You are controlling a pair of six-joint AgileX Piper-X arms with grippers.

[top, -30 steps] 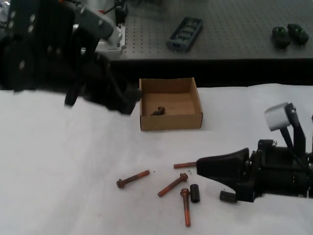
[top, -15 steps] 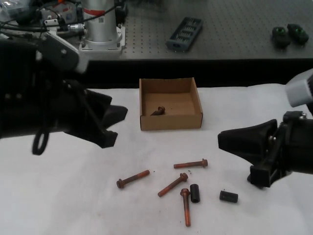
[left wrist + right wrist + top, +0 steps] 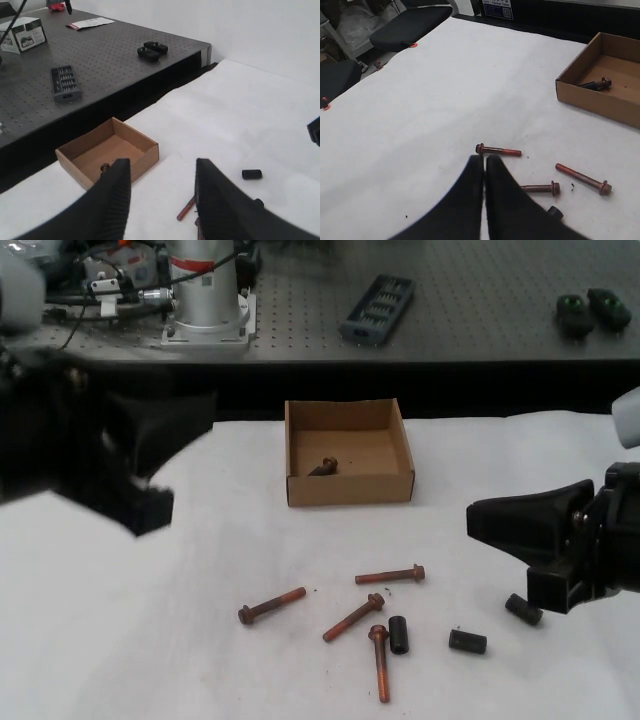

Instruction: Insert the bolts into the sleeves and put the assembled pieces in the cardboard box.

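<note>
Black sleeve point(image 3: 523, 609), well off the box point(image 3: 350, 488), might have rolled if the clenched, empty right gripper point(image 3: 484, 159) clipped it; left gripper point(image 3: 162, 167) gaped.

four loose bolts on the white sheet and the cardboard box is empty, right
Not quite: the cardboard box is not empty. The high view shows one dark piece lying inside it. The four loose bolts on the white sheet are right.
</note>
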